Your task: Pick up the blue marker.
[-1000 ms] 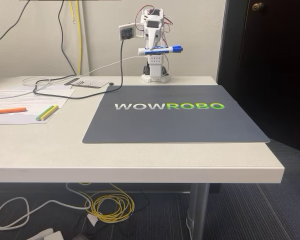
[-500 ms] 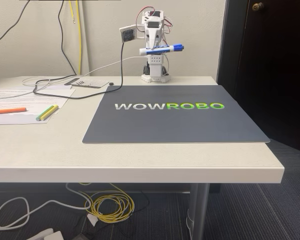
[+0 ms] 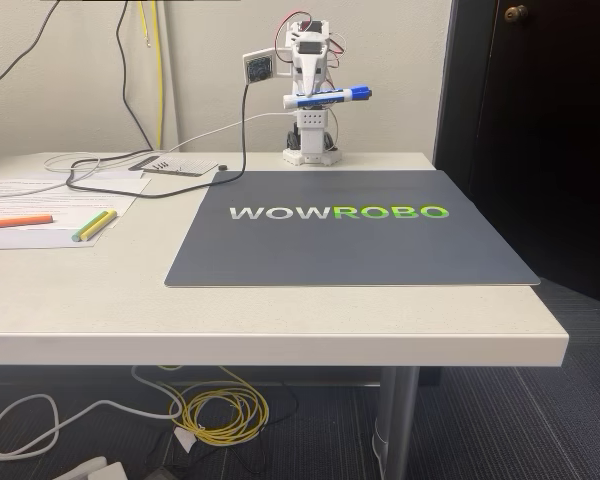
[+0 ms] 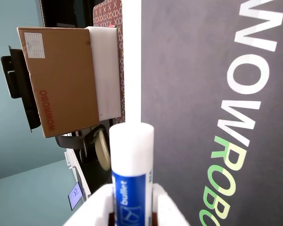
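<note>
While clenched on the blue marker | end effector above bench far edge | marker crosswise, cap right, fixed view

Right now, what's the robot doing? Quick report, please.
End effector shut on blue marker. Marker held high above the mat, roughly level. Nothing in the way.

The end effector has stayed at about the same height above the arm's base, still holding the blue marker; the marker's capped end now tilts slightly upward.
</note>
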